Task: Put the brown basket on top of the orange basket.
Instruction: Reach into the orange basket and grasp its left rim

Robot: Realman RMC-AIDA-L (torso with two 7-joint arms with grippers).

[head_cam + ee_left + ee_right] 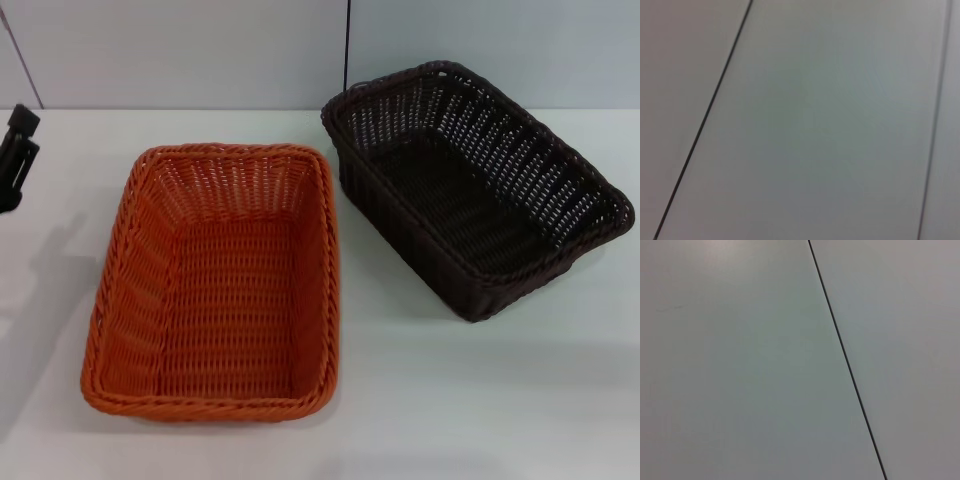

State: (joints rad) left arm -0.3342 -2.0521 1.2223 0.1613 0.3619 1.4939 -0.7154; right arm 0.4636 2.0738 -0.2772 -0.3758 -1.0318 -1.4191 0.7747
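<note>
I see the left gripper (17, 155) parked at the table's left edge; I cannot tell its finger state. The right gripper is out of view. The brown basket (478, 190) sits just right of the orange basket (220, 285), both empty. Risk: a one-sided rim grasp tilts the basket and snags the orange rim. White table (480, 400), pale panelled wall (200, 50).

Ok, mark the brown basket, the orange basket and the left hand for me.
brown basket (455, 205): head view, on its inner floor.
orange basket (225, 300): head view, on its inner floor.
left hand (15, 155): head view, on its black body at the table's edge.
</note>
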